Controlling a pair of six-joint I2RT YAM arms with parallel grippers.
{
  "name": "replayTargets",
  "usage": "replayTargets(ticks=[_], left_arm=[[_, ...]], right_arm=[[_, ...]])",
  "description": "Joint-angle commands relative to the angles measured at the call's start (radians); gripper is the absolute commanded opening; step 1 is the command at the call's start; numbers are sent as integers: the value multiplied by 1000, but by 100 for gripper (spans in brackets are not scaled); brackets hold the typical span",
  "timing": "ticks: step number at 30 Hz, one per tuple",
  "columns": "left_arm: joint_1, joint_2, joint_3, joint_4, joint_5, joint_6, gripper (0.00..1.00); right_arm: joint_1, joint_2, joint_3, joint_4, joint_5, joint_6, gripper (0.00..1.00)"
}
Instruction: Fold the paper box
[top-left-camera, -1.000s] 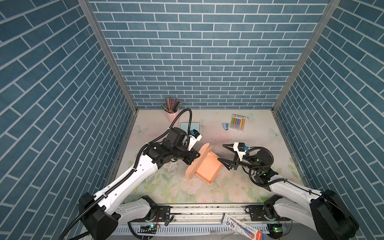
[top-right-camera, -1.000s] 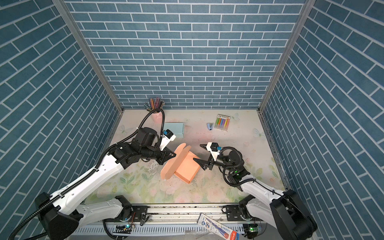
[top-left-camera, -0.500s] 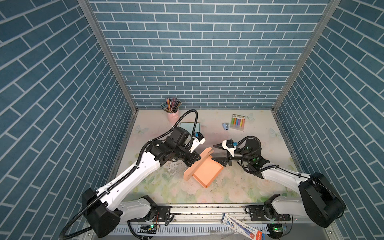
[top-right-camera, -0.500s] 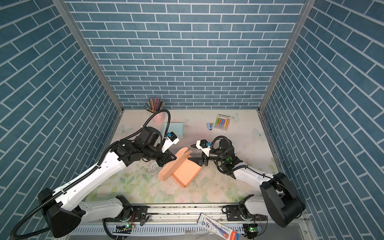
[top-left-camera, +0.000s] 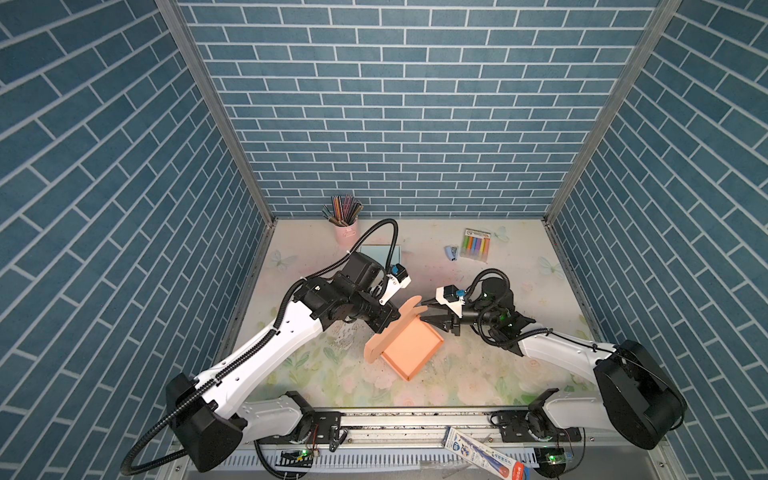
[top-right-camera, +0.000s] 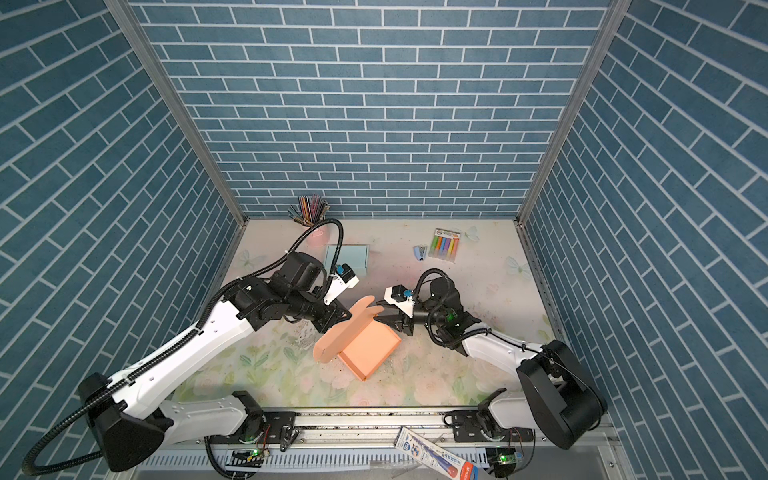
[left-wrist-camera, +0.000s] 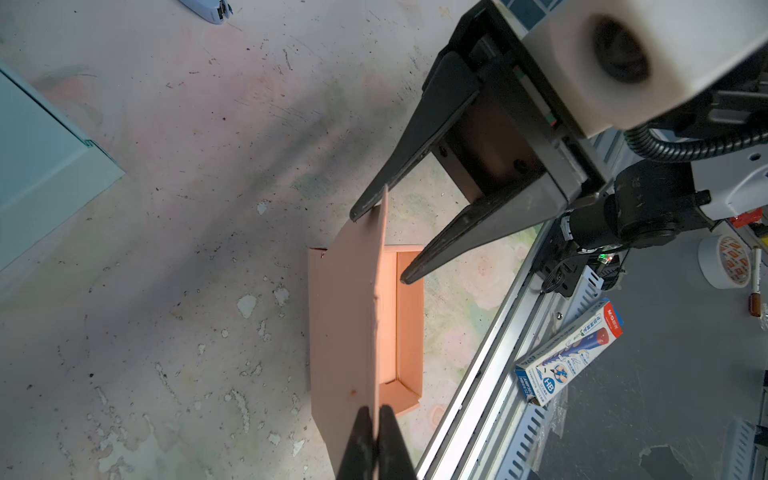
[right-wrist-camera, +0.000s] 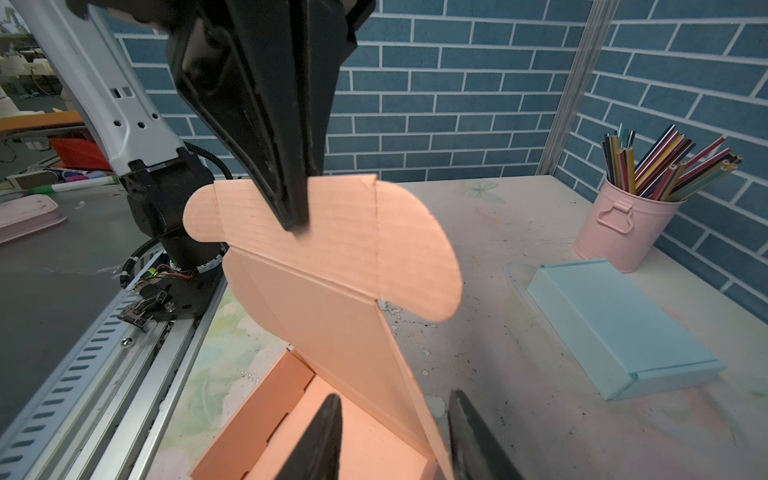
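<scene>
Box (top-left-camera: 415, 349), orange card, on the mat (top-left-camera: 478, 374) at mid-table, between the two arms, set cornerwise in both top views. Tray part flat on the mat, open upward. Lid (top-left-camera: 386, 336) raised along the tray's left side, close to upright, with a rounded ear flap at each end.

Left gripper (left-wrist-camera: 376, 415) pinched tight on the lid's top strip, card sandwiched between the fingers with no gap. Same grip in the right wrist view: fingers (right-wrist-camera: 291, 187) down over the strip between the two ears.

Right gripper (top-left-camera: 422, 314) at the box's far-right corner, jaws partway apart and astride the lid's far end, one finger behind the lid, the other on the tray side, over the tray floor. Nothing clamped between them. Outer fingertip right at the card's edge in the left wrist view, actual contact impossible to tell.

Pencil cup (top-left-camera: 345, 227) far left, by the back wall. Blue box (top-left-camera: 376, 251) just near of it, partly behind the left arm's cable. Marker pack (top-left-camera: 476, 245) and stapler (top-left-camera: 452, 252) side by side, far and right of centre. Pen carton (top-left-camera: 484, 455) on the near rail, right of middle. All well apart from the orange box.
</scene>
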Motion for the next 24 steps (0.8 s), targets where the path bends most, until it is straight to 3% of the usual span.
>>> replayTargets(ticks=[1,7,16,21,24], left_arm=[[-10,6,29,-22,-8,27,7],[-12,5,26,-23,-30,25,7],[-13,20,22,-19,-40,22,7],[-14,27,14,-5,-41,24,7],[-14,26,7,6,-46,21,13]], right_arm=[[10,-15,33,-33,8,-72,41],[15,-13,36,-45,20,-75,35],[23,0,50,-72,59,-80,13],[23,9,57,-85,81,-83,6],[23,3,47,-85,95,-85,3]])
